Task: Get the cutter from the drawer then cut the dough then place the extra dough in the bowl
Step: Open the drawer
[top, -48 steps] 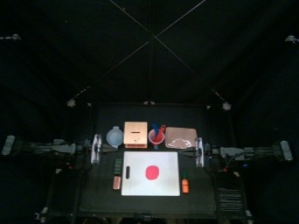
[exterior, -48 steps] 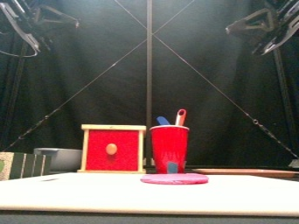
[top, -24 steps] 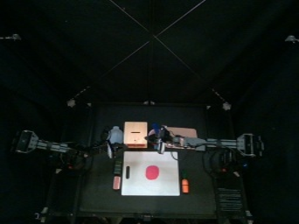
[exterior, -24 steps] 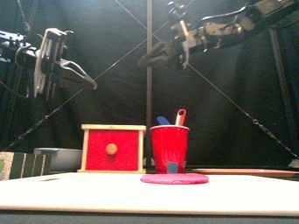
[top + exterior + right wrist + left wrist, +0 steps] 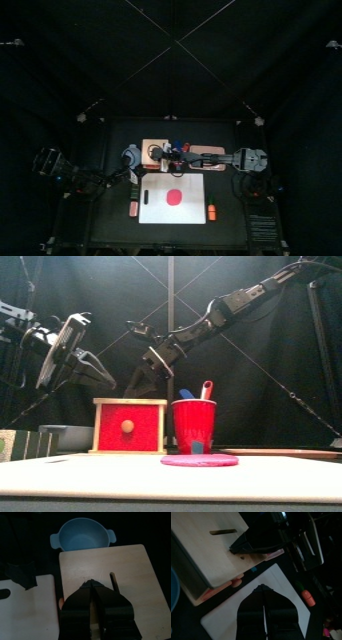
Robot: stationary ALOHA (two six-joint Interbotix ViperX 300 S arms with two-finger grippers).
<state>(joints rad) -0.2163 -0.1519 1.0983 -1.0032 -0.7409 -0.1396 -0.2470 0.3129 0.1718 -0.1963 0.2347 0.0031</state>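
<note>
Both have swung inward, jaws closed: the right tool [image 5: 91,583] over the wooden box [image 5: 127,562], the left tool [image 5: 263,587] beside it.

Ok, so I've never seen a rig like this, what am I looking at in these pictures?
This is a two-armed robot at a small table. One picture looks down from above, one looks level from the table's front, and two come from cameras on the wrists. On the table are a white cutting board with a red dough disc, a wooden box with a red drawer front, a blue-grey bowl and a red cup holding toy knives. The right hand hovers above the box, the left hand hangs nearby. Both are shut and hold nothing.
</note>
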